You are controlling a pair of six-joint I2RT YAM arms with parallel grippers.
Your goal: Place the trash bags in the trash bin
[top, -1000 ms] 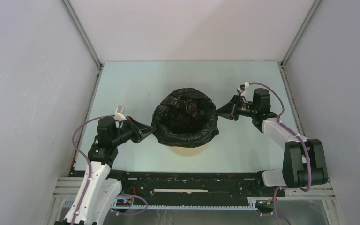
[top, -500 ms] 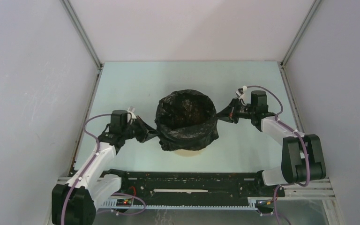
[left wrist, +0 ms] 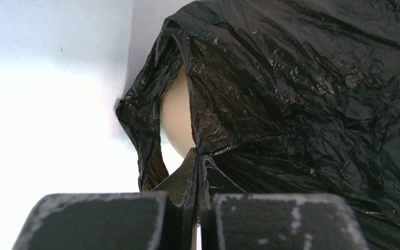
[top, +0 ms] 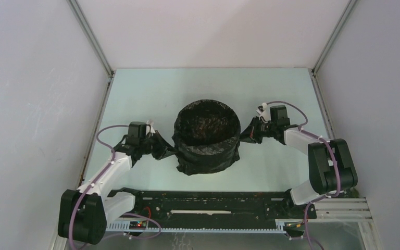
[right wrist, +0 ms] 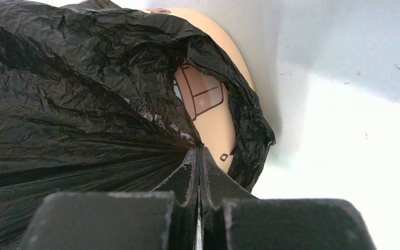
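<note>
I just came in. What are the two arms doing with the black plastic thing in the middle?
The two arms are fitting a black trash bag over a beige trash bin. The left pincer is shut on the bag's edge on one side, the right pincer on the opposite side. The bag lines the bin's mouth and hangs down its outside; only small patches of the bin's wall show beside each pincer.
</note>
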